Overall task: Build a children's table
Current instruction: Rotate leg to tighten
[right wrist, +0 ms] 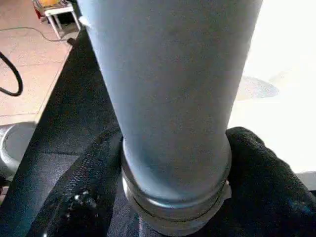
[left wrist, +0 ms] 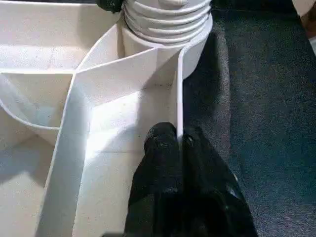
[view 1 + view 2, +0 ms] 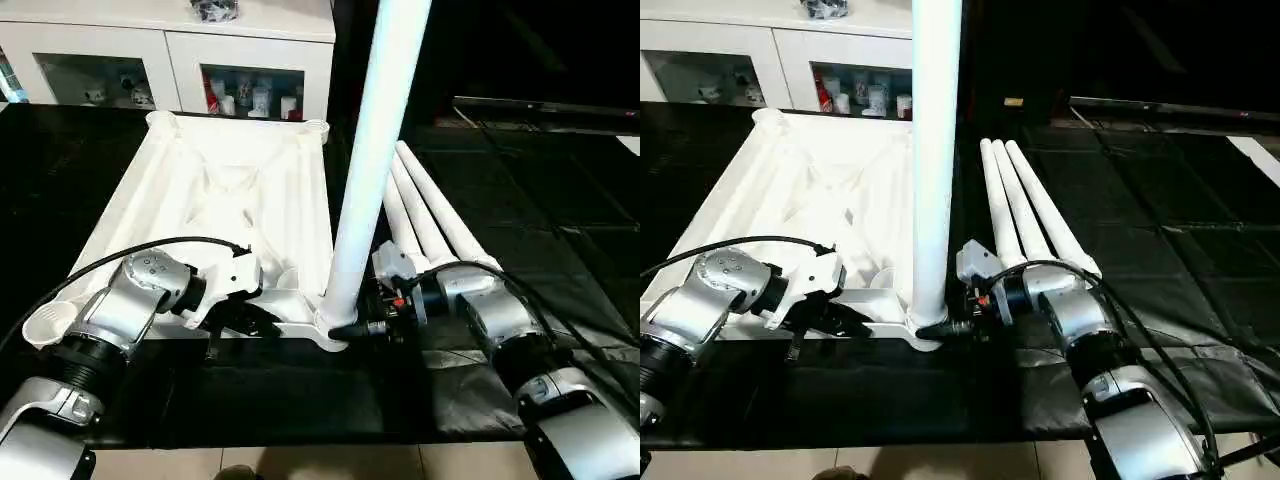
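- Head views: the table top (image 3: pixel 235 190) lies upside down on a black mat (image 3: pixel 520 200). One leg (image 3: pixel 372 150) stands upright in its near corner socket; three spare legs (image 3: pixel 435 210) lie beside it, still to fit.
- Left wrist view: the left gripper (image 2: pixel 178 140) is closed on the top's thin edge rib, steadying it.
- Right wrist view: the right gripper (image 1: pixel 173 163) has its fingers around the standing leg's base; firm grip or not, I cannot tell.

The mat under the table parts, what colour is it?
Black. The mat shows best in the right eye view, dark under the white legs.
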